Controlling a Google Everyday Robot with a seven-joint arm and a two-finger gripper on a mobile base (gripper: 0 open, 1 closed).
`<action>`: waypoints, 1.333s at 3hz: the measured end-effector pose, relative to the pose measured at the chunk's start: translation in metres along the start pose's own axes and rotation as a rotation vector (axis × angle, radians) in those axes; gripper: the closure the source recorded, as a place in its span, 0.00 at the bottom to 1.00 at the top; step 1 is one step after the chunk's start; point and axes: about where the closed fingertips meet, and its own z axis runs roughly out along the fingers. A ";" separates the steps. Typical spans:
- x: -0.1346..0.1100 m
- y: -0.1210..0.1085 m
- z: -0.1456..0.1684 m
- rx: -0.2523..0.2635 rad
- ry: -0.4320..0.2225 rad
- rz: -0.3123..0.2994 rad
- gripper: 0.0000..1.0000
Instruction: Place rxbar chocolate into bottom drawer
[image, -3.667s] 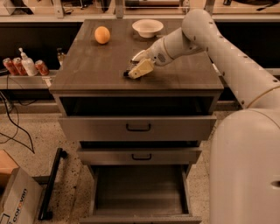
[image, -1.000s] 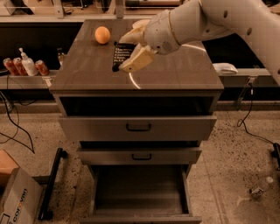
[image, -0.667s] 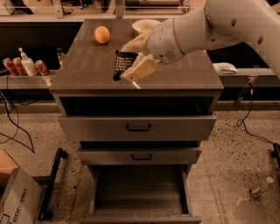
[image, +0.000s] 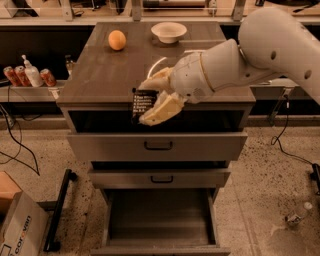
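Camera view: gripper was clamped on the rxbar chocolate, held upright at the cabinet top's front edge. Top drawer and middle drawer jutted out beneath; bottom drawer was pulled out furthest. Orange and bowl sat well behind.

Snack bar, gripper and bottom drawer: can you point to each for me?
rxbar chocolate (image: 141, 102), camera view, lettered black wrapper.
gripper (image: 145, 104), camera view, between its fingertips, at the front edge of the cabinet (image: 100, 75).
bottom drawer (image: 160, 220), camera view, bare grey floor.
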 end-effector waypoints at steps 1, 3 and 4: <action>0.019 0.036 0.005 -0.019 -0.018 0.042 1.00; 0.072 0.096 0.009 0.047 -0.071 0.187 1.00; 0.108 0.109 0.007 0.139 -0.033 0.253 1.00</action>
